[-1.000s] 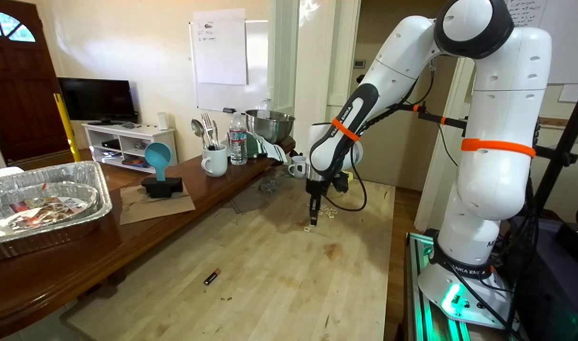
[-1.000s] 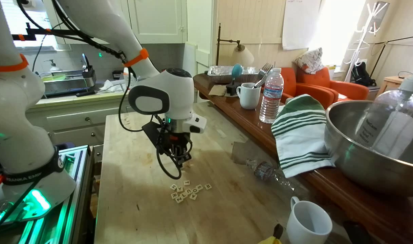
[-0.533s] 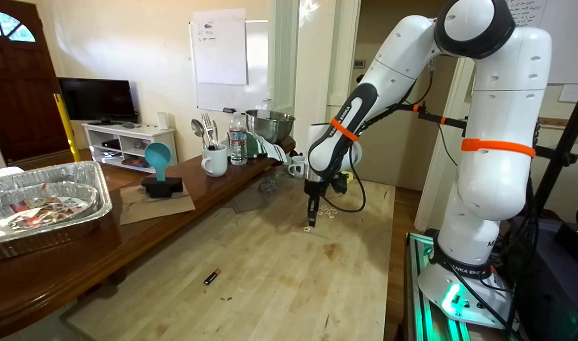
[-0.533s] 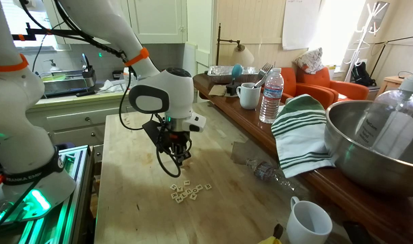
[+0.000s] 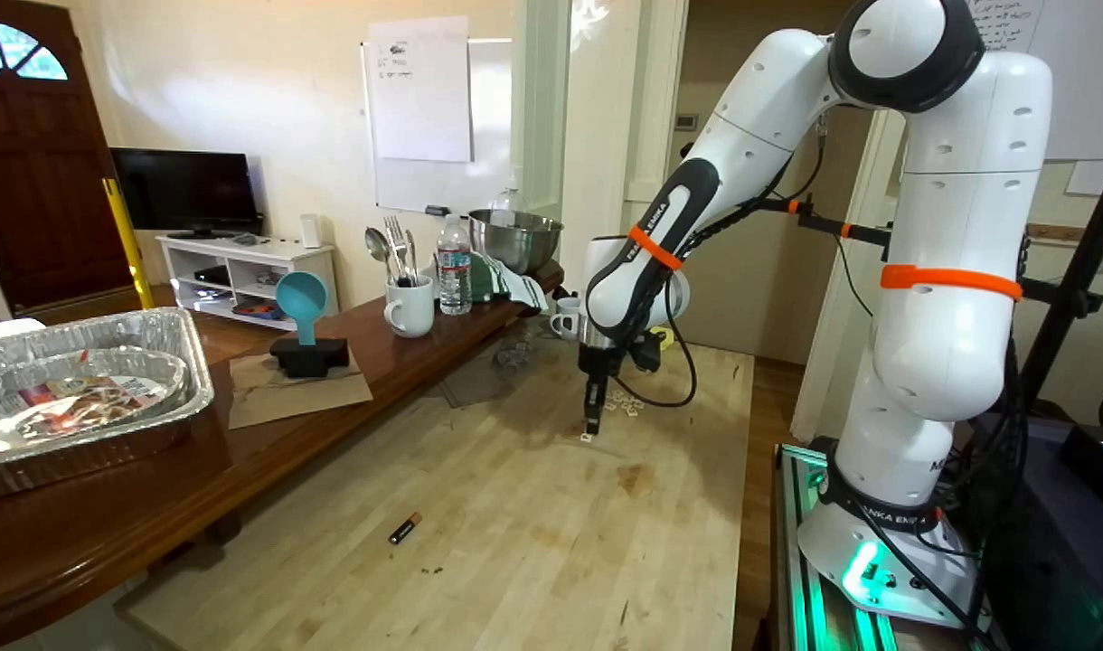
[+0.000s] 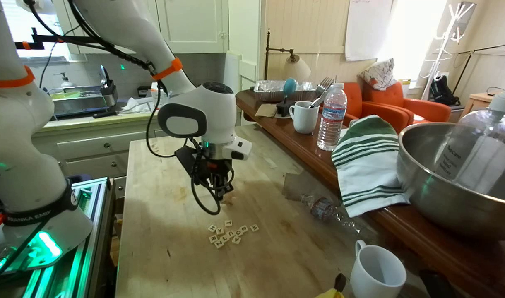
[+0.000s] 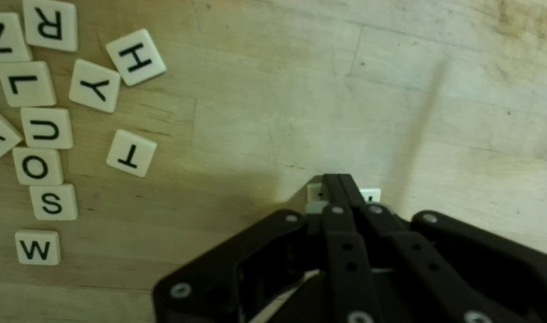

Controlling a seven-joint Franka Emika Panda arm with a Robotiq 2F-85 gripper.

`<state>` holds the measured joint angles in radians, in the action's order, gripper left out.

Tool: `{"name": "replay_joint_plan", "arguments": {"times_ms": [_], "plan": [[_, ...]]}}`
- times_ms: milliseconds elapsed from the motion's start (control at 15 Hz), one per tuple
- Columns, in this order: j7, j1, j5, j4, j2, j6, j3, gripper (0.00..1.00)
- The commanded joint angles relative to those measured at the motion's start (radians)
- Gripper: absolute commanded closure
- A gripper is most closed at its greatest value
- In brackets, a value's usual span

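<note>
Your claw (image 7: 338, 177) clenched, partly hidden tiles (image 7: 371, 194) just beside it, loose letter tiles (image 7: 47, 128) grouped nearby, wooden surface (image 7: 273, 116) below

Black on the fingers (image 7: 332, 188), dotted silver, and look at those letter tiles (image 7: 136, 57), cream faces with crisp black characters! The table (image 5: 533, 542) runs pale honey, blotched brown, and there's a battery (image 5: 405, 528), black with a coppery end. Up on the glossy red-brown ledge (image 5: 217, 466), a teal scoop (image 5: 302, 295), a white mug (image 5: 414, 309), a silver bowl (image 6: 451, 207), and, over the edge, a towel (image 6: 368, 169), white with dark green stripes! The arm (image 5: 972, 217) gleams white, wrapped in bright orange bands (image 5: 949, 278), green glowing at its base (image 5: 863, 570), and orange on the armchairs (image 6: 385, 101) too!
</note>
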<state>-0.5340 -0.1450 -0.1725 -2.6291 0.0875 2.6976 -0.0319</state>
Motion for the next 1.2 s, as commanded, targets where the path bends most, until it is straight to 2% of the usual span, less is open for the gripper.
{"name": "replay_joint_plan", "arguments": {"times_ms": [0, 1133], "plan": [[0.015, 0.016, -0.027, -0.012, 0.053, 0.054, 0.013, 1.0], [0.011, 0.011, -0.033, -0.031, -0.005, 0.041, 0.013, 1.0]]}}
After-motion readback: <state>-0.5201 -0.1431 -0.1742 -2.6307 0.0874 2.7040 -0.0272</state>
